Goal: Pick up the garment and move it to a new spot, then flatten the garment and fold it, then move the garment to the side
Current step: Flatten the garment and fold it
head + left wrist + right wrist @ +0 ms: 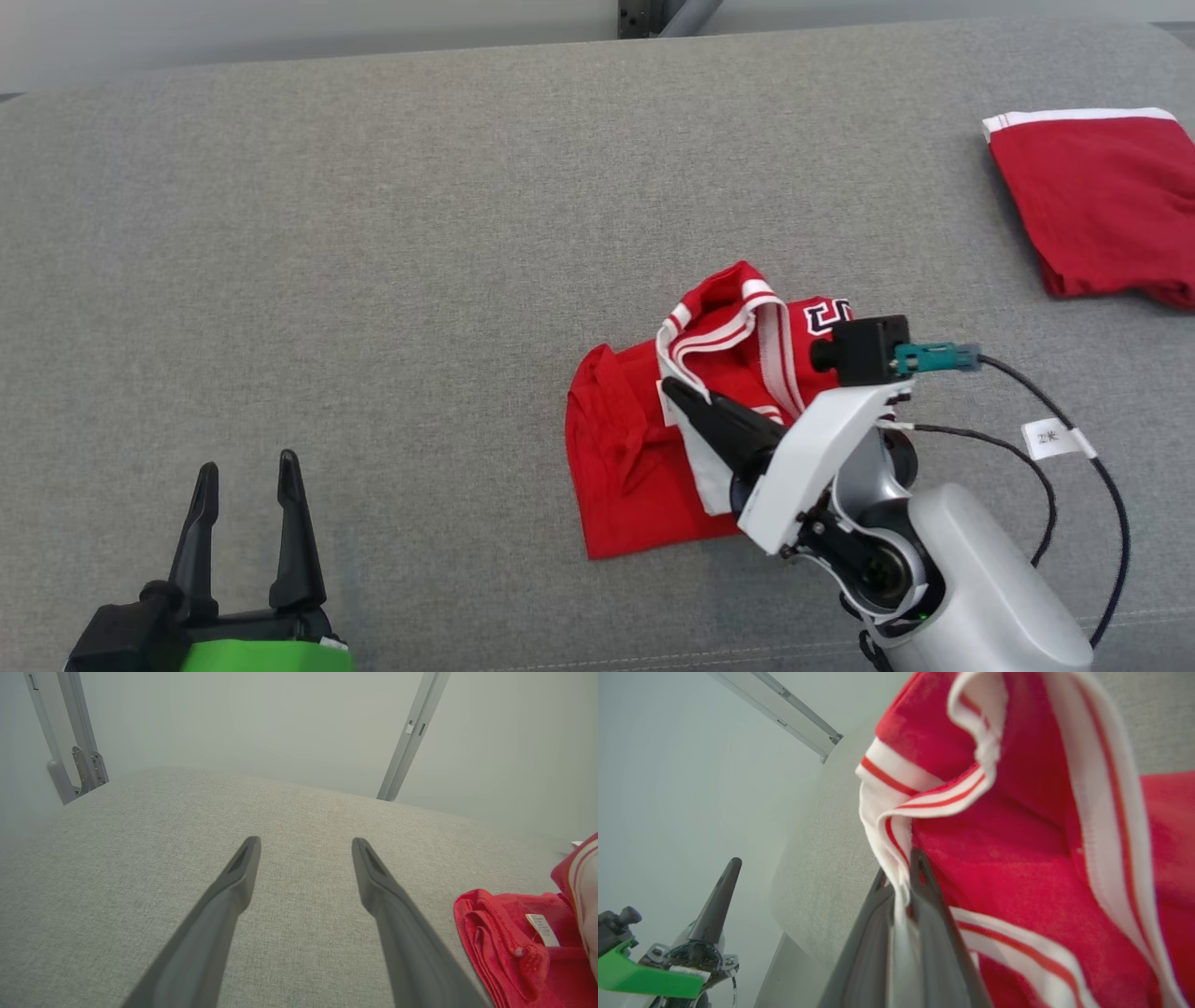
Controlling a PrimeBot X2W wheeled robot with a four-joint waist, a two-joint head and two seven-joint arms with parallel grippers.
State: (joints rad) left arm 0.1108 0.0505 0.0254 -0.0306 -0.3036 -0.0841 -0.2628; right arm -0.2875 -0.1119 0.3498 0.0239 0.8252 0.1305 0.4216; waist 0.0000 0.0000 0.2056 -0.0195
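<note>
One crumpled red jersey with white striped trim lay right of centre. The right gripper was clamped on its trim. The left gripper, spread and empty, stood well apart to its left.

Grey fabric surface w/ crumpled red jersey mid-right, folded red garment at far right

The red garment bore a dark, white-edged character, partly hidden, possibly a 5. A white tag on the black cable carried small marks starting with a 2. The garment's sewn-in label had print too small to read.
</note>
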